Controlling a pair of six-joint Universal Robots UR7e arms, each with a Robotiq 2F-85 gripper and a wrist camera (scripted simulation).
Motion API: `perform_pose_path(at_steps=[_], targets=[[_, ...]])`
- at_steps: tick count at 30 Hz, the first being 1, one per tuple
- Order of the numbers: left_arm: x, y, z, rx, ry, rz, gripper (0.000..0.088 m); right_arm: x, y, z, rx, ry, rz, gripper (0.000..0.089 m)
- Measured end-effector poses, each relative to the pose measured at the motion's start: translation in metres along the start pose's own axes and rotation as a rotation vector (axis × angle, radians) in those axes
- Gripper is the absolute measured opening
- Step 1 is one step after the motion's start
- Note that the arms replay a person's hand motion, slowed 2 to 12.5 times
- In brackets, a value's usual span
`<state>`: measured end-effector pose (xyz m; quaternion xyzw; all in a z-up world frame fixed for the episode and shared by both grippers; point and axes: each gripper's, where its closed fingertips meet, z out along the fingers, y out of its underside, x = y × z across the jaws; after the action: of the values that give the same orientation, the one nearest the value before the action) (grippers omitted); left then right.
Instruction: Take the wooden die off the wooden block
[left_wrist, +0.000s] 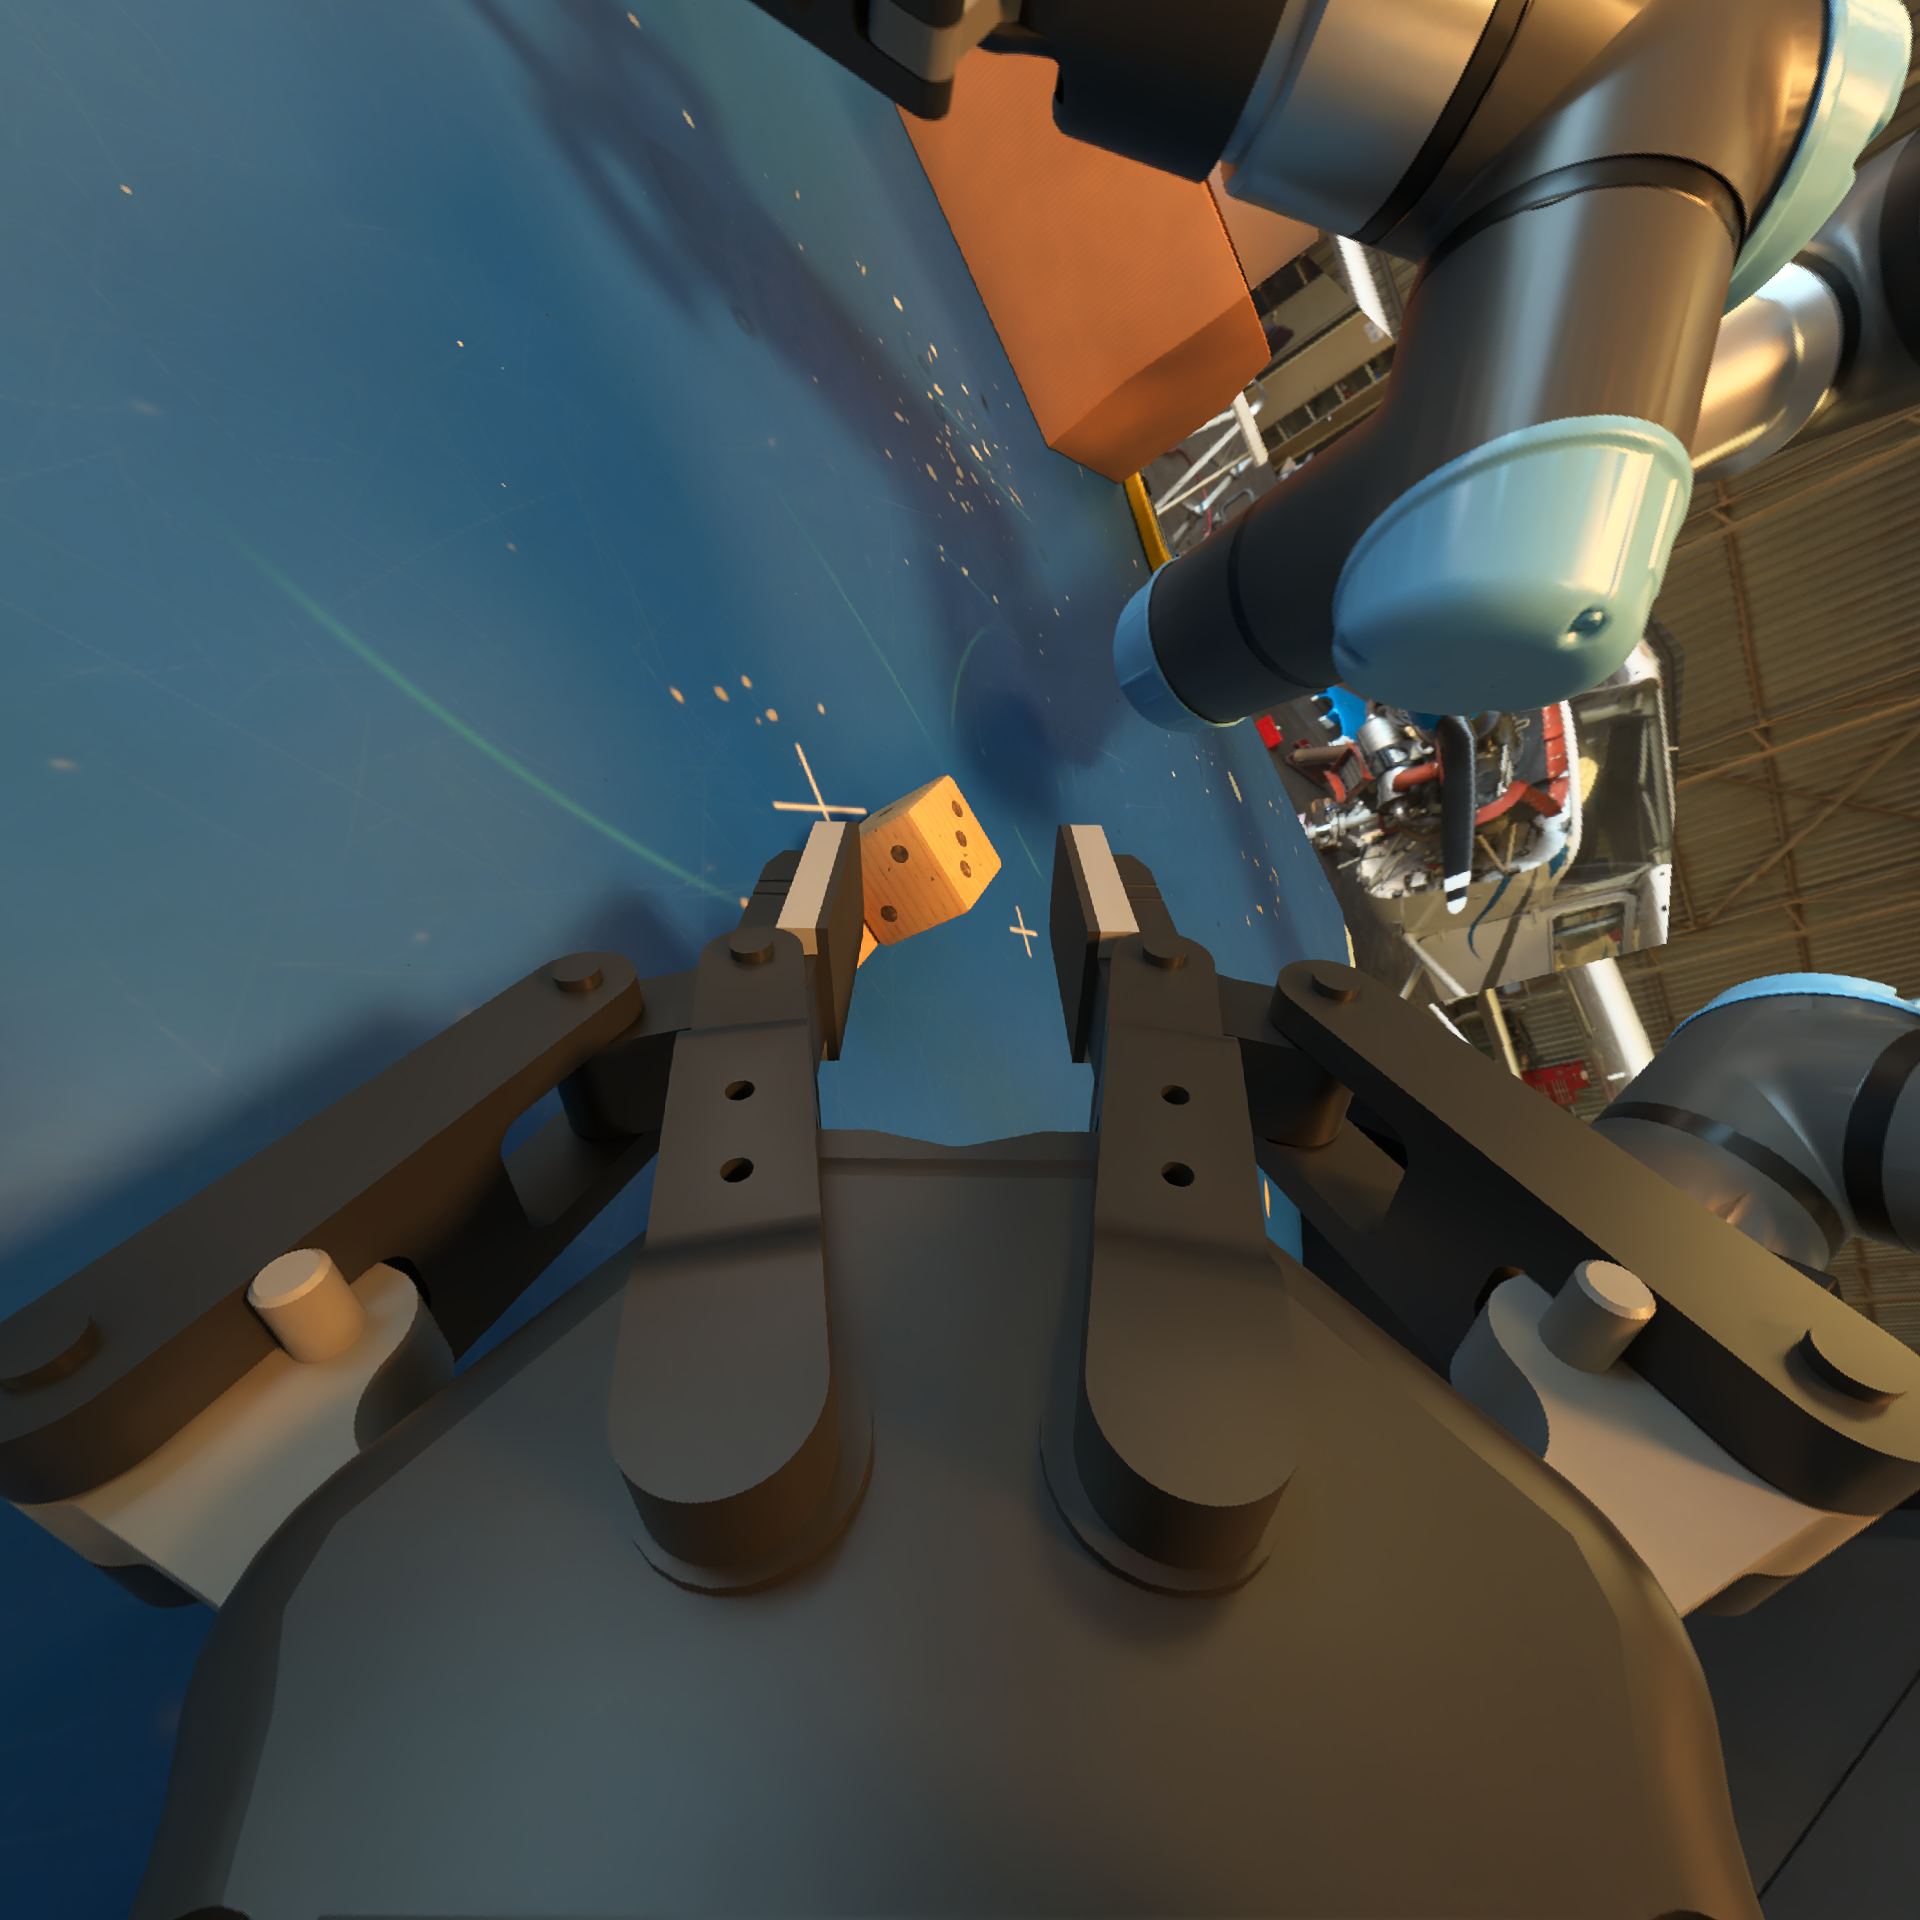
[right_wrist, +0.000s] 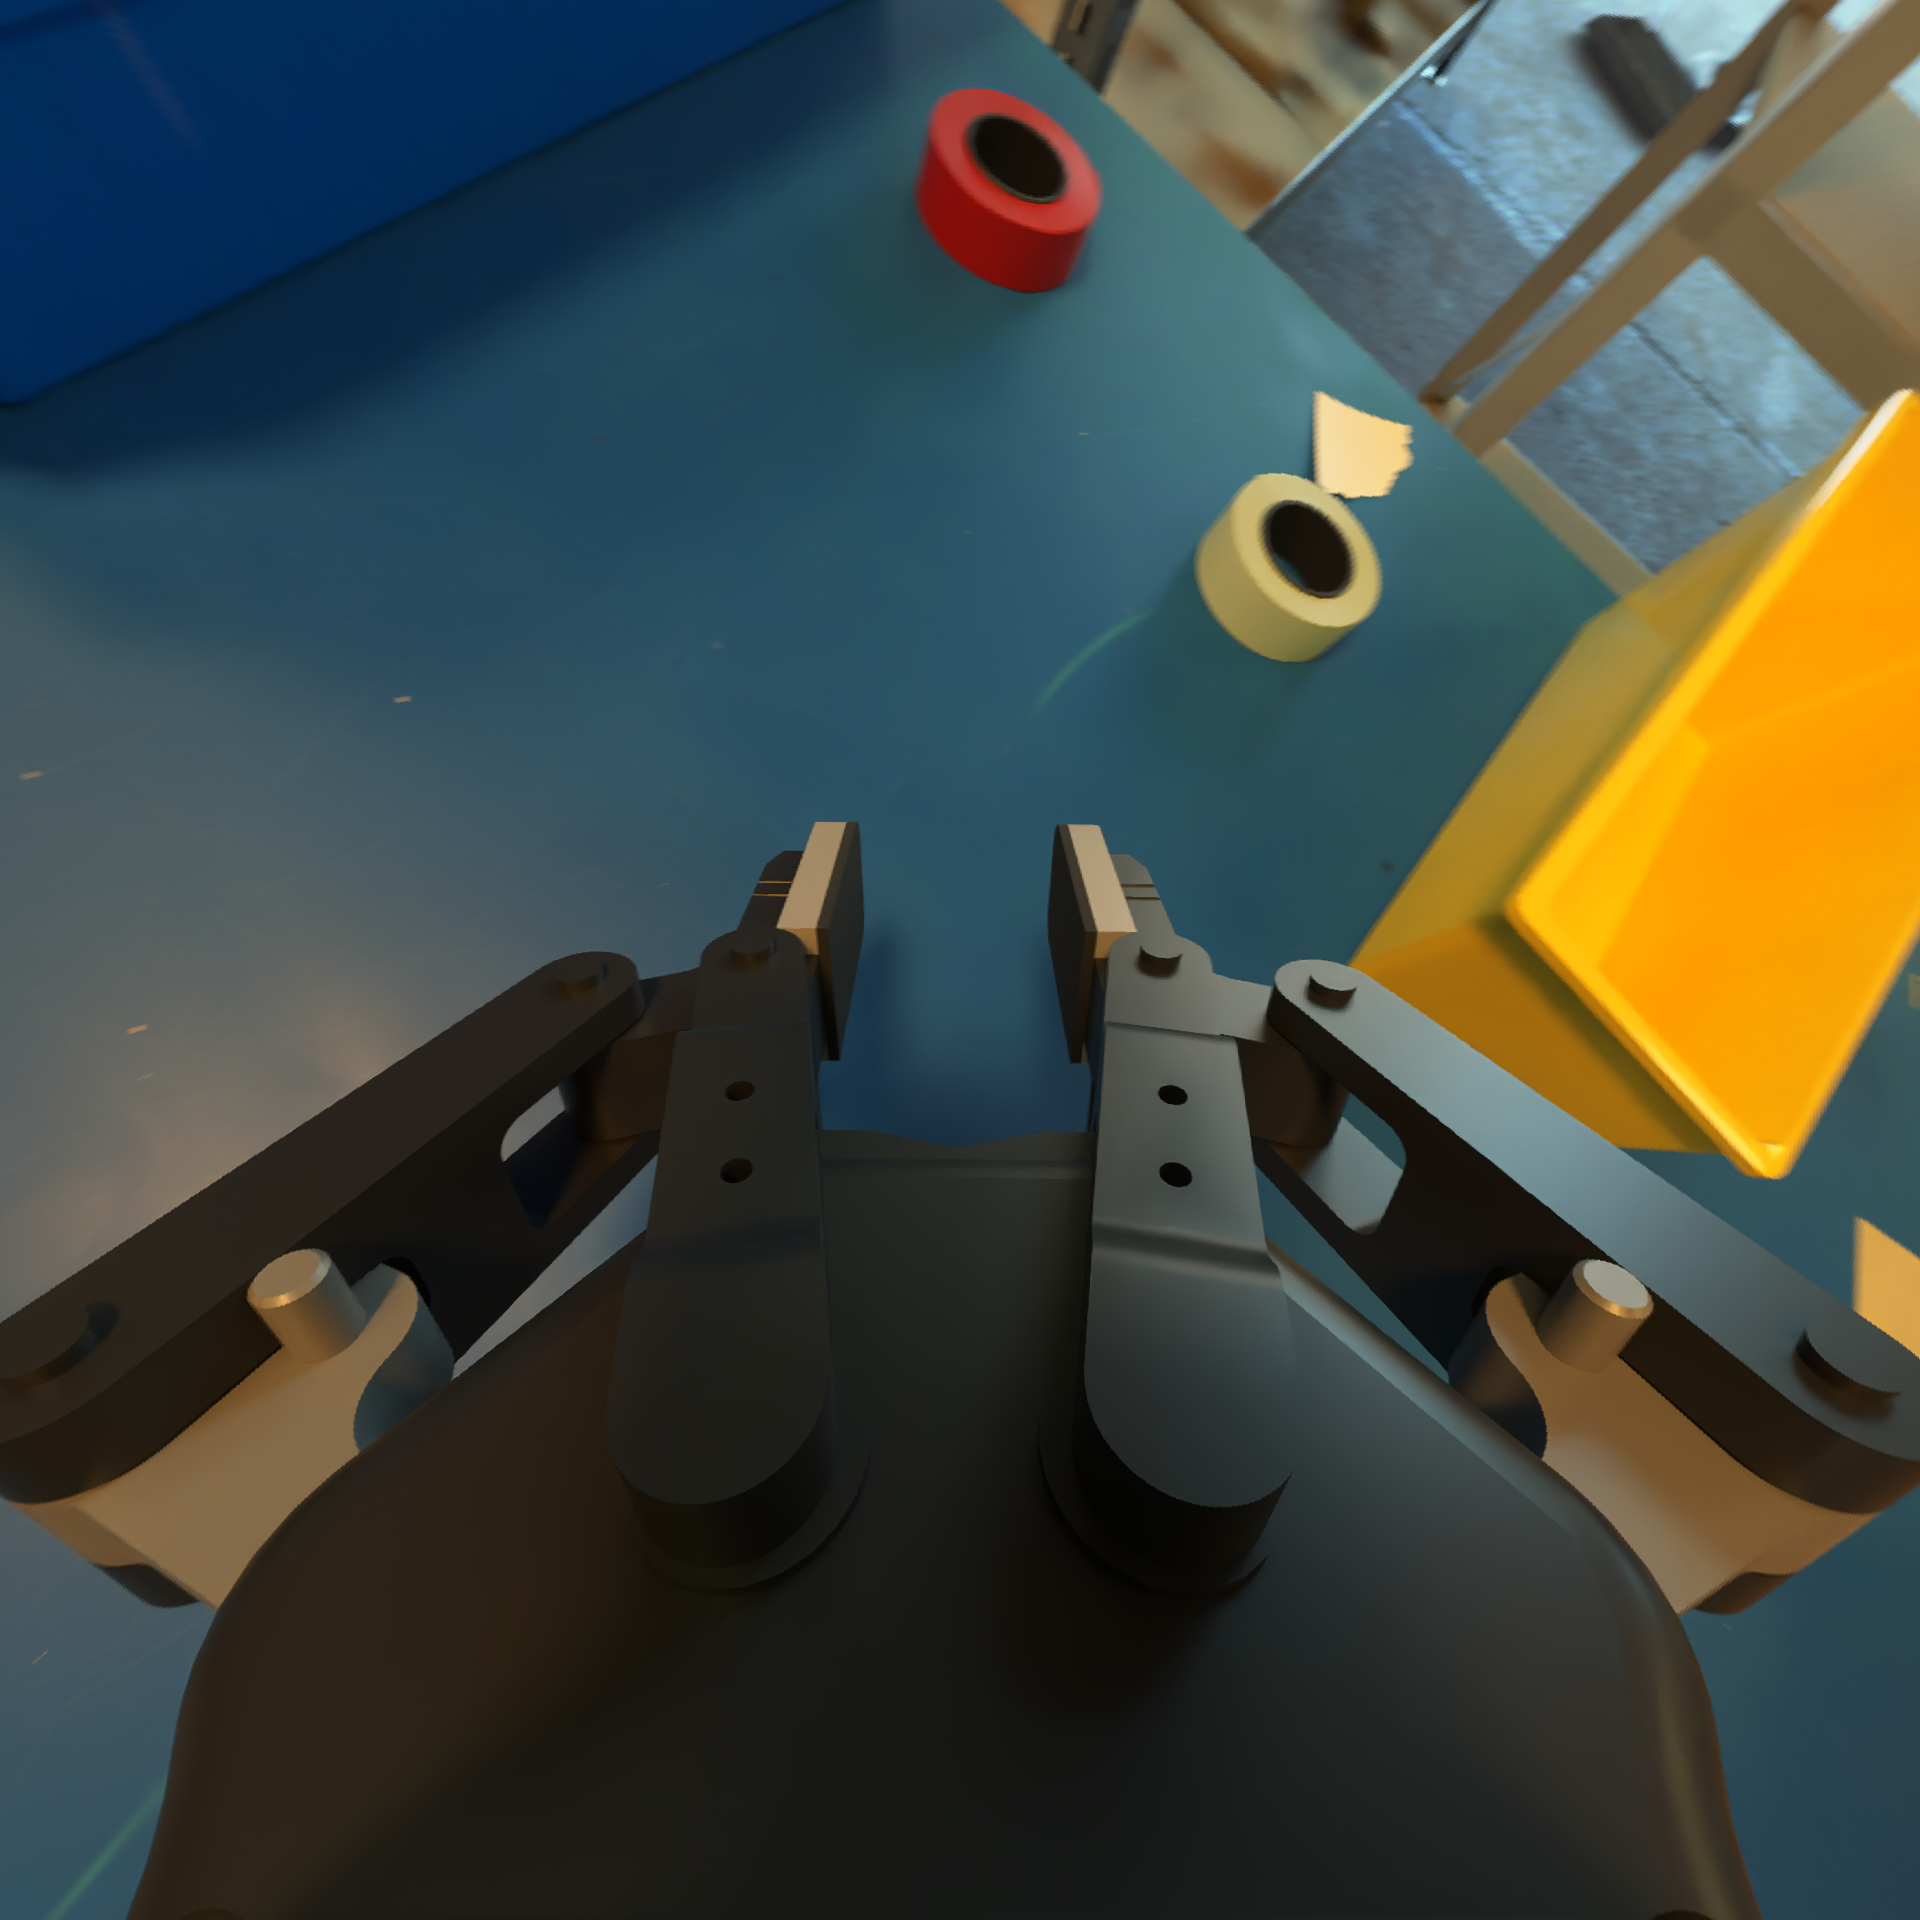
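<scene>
Left gripper (left_wrist: 954, 914) spread wide, jaws empty, and the wooden die (left_wrist: 928, 860) sits tilted just past the tips, seemingly brushing one pad, on the blue table (left_wrist: 364, 582) near its far edge. A wooden block under it? Cannot tell. The die looks light, rigid and smooth, so I'd pinch two flat opposite faces, not the corners. The orange box (left_wrist: 1101, 281) lies farther along that edge. Right gripper (right_wrist: 954, 914) also gapes open, holding nothing.
</scene>
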<state>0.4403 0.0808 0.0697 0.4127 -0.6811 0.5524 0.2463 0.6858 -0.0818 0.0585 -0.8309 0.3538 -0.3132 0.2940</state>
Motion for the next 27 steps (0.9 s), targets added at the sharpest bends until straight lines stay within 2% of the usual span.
perform_pose_path(at_steps=[4,11,19,27], targets=[[-0.001,0.000,0.000,0.000,-0.005,0.003,0.0333,-0.027,-0.001,-0.007,0.021,-0.116,-0.007,0.0401],[-0.002,-0.002,-0.001,0.006,-0.014,0.006,0.0332,-0.076,-0.004,-0.032,0.090,-0.297,-0.092,0.0421],[-0.002,-0.002,-0.002,0.009,-0.018,0.008,0.0332,-0.138,0.001,-0.076,0.193,-0.515,-0.238,0.0411],[-0.004,-0.002,-0.002,0.010,-0.033,0.017,0.0333,-0.197,0.013,-0.124,0.269,-0.721,-0.269,0.0400]])
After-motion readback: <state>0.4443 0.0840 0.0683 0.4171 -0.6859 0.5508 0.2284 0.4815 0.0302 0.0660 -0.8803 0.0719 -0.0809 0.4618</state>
